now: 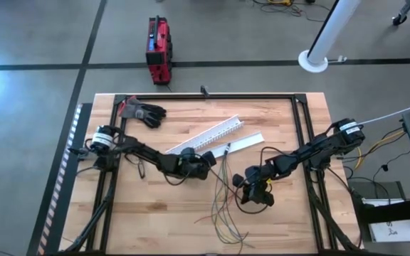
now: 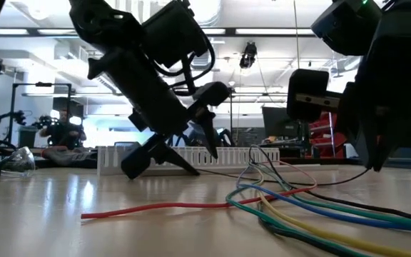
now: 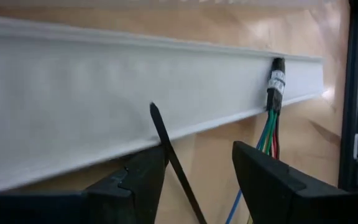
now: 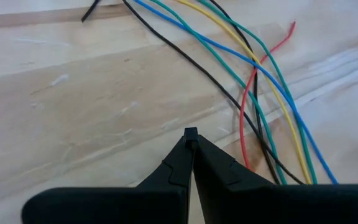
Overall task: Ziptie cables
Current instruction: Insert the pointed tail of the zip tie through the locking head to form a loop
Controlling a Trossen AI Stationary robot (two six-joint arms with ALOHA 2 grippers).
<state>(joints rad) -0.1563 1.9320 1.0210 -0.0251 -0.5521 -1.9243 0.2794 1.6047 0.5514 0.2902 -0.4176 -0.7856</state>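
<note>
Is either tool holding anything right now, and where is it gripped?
The left tool is open, with a thin black zip tie against one finger. The right tool is shut on a small black piece at its tips.

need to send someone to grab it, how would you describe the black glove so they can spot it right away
Start at the wooden table and go to its far left corner, just inside the black frame and behind the left arm's base. The black glove lies flat there with its fingers spread, a red patch at its cuff. It is the only soft item on the table, well apart from the white channel and the cables.
</note>
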